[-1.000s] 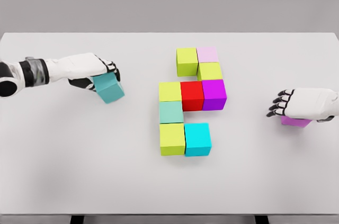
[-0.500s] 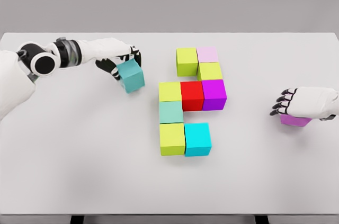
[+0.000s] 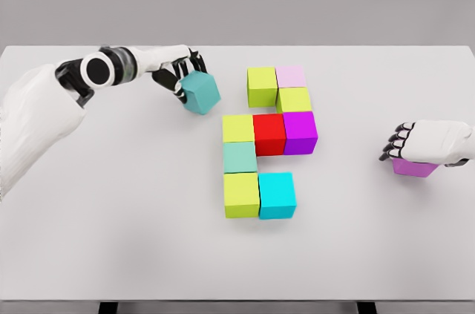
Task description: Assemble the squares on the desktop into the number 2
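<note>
My left hand point(image 3: 180, 70) is shut on a teal cube point(image 3: 201, 92), held tilted just left of the top row of the block figure. That figure has a lime cube point(image 3: 262, 85), a pale pink cube point(image 3: 291, 76), a second lime cube point(image 3: 295, 99), a purple cube point(image 3: 300, 132), a red cube point(image 3: 269, 133), a lime cube point(image 3: 237, 128), a mint cube point(image 3: 240, 157), a lime cube point(image 3: 241, 194) and a cyan cube point(image 3: 277, 194). My right hand point(image 3: 397, 142) rests curled over a magenta cube point(image 3: 414, 168) at the table's right.
The white table point(image 3: 111, 217) spans the view; its front edge runs along the bottom. Bare surface lies left of and below the figure, and between the figure and my right hand.
My left hand has carried the teal cube up and to the right, from the table's left toward the figure's top-left corner. The right hand has stayed almost in place over the magenta cube.
</note>
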`<state>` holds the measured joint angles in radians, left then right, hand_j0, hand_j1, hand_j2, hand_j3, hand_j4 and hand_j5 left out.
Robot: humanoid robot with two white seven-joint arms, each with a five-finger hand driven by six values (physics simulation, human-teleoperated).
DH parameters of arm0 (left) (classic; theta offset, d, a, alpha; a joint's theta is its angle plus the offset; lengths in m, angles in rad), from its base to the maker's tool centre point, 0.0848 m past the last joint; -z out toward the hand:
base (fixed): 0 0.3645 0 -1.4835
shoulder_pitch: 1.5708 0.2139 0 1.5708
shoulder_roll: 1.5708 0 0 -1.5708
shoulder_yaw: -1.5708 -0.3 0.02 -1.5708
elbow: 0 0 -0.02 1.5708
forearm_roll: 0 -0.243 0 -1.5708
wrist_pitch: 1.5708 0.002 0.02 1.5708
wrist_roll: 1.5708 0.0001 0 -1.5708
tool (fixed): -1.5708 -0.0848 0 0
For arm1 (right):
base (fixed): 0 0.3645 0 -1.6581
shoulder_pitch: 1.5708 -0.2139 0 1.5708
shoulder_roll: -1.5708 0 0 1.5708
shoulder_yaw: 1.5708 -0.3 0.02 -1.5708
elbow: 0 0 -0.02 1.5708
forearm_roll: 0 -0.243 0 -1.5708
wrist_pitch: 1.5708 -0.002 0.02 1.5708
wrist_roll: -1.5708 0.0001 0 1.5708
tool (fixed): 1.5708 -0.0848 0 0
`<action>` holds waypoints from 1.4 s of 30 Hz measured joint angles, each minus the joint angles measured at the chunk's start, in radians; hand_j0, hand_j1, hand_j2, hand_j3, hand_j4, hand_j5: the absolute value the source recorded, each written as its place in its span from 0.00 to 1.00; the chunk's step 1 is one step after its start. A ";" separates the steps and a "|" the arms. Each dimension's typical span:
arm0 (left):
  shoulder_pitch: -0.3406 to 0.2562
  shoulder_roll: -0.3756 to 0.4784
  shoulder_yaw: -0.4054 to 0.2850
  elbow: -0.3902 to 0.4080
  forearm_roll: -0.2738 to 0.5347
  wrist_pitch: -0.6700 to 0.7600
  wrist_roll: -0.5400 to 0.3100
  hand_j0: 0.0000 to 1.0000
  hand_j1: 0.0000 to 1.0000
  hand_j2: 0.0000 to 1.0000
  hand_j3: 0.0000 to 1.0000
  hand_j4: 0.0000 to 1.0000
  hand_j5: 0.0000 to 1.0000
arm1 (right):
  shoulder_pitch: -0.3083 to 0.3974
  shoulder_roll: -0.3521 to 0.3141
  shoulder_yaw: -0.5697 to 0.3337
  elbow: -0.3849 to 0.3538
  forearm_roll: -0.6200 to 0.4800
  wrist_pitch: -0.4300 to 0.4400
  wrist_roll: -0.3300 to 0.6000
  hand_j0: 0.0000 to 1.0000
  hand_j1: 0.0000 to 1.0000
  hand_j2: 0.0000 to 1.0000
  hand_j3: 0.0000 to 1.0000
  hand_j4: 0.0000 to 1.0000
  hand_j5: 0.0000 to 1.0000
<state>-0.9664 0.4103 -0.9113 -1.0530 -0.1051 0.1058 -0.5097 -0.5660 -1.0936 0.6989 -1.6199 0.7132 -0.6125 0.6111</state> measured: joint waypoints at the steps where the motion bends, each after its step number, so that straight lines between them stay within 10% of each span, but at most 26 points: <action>1: 0.000 -0.005 0.000 0.001 0.000 0.020 0.014 0.45 0.45 0.45 0.45 0.45 0.45 | 0.000 0.000 0.000 0.000 0.000 0.000 0.000 0.92 0.92 0.92 0.92 0.92 0.92; 11: -0.011 -0.077 -0.013 -0.003 0.000 0.234 0.205 0.45 0.45 0.45 0.45 0.45 0.45 | 0.000 0.000 0.000 0.002 -0.005 -0.001 0.000 0.66 0.66 0.66 0.66 0.66 0.66; 30: -0.014 -0.167 -0.023 0.000 0.013 0.346 0.270 0.49 0.49 0.49 0.49 0.49 0.49 | -0.008 0.000 -0.010 0.004 -0.174 -0.002 -0.001 0.61 0.61 0.61 0.61 0.61 0.61; 42: -0.014 -0.172 -0.023 0.002 0.027 0.332 0.287 0.94 0.94 0.94 0.94 0.94 0.94 | -0.014 -0.007 -0.068 -0.006 -0.266 -0.002 0.000 0.61 0.61 0.61 0.61 0.61 0.61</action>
<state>-0.9802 0.2386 -0.9346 -1.0506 -0.0779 0.4383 -0.2229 -0.5798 -1.1004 0.6304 -1.6264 0.4476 -0.6142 0.6108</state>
